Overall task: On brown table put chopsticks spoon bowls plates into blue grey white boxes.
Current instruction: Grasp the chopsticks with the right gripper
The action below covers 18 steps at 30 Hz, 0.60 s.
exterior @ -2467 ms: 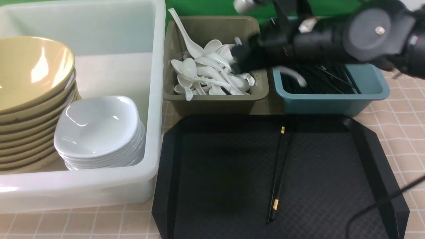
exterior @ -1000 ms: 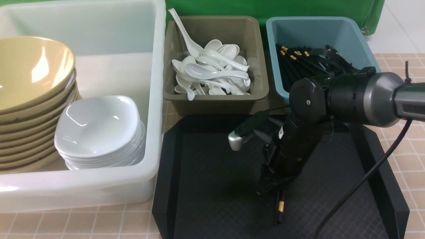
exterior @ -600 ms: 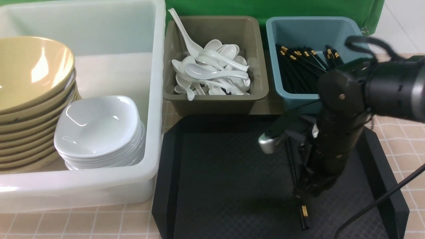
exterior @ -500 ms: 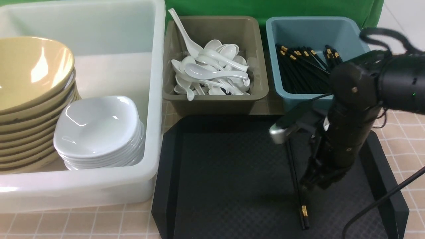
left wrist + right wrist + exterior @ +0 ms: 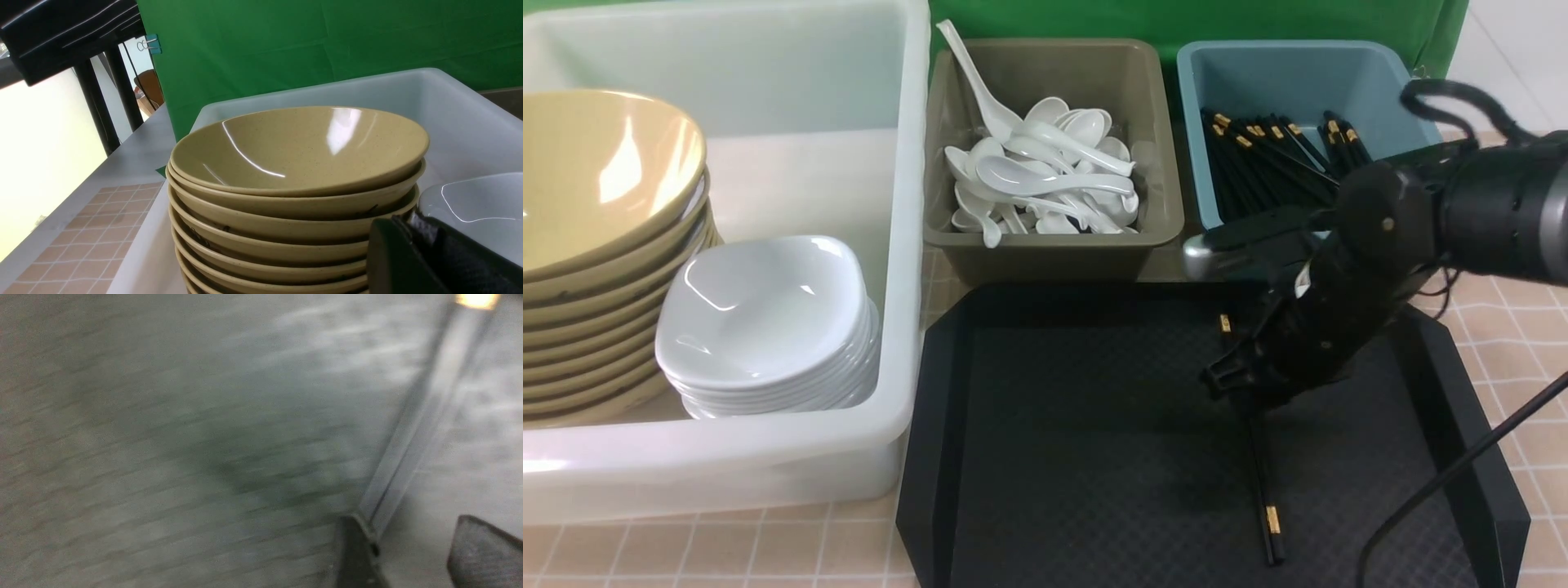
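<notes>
A pair of black chopsticks lies lengthwise on the black tray, gold bands at both ends. My right gripper hovers over their middle, open. In the blurred right wrist view the chopsticks run along one finger of the right gripper, and the other finger stands well apart. My left gripper is shut on nothing, beside the stacked yellow bowls and the plates. It is out of the front view. Bowls and plates are stacked in the white box.
The grey box holds several white spoons. The blue box holds several chopsticks. Both stand just beyond the tray on the brown table. The right arm's cable crosses the tray's right corner.
The right gripper came down to the chopsticks on the tray, shifted them a little rightward and opened. The chopsticks now lie free on the tray.
</notes>
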Tool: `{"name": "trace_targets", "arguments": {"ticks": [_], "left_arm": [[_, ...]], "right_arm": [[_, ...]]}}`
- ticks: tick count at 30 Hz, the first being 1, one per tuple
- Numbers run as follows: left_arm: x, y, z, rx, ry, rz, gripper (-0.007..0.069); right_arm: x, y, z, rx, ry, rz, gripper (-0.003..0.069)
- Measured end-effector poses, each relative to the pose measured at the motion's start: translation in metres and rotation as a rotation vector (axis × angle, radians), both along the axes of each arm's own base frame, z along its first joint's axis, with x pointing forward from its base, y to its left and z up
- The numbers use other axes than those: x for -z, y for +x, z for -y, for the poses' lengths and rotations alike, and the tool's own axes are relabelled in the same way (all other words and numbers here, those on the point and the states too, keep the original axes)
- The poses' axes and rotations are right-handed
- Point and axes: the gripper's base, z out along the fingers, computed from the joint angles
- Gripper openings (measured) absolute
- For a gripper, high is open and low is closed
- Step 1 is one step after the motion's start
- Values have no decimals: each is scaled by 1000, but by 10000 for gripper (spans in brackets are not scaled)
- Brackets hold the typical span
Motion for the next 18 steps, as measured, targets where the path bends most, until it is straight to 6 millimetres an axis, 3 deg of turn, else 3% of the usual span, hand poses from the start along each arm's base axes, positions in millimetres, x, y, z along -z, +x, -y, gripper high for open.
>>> {"name": "trace_targets", "arguments": {"ticks": [5, 12, 18], "left_arm": [[0, 0, 0, 0, 0, 0, 7], [0, 0, 0, -3, 0, -3, 7], [0, 0, 0, -3, 0, -3, 7]], "right_arm": [[21, -3, -8, -37, -41, -71, 383], [25, -1, -7, -153, -100, -84, 136], [17, -8, -11, -218, -99, -86, 138]]}}
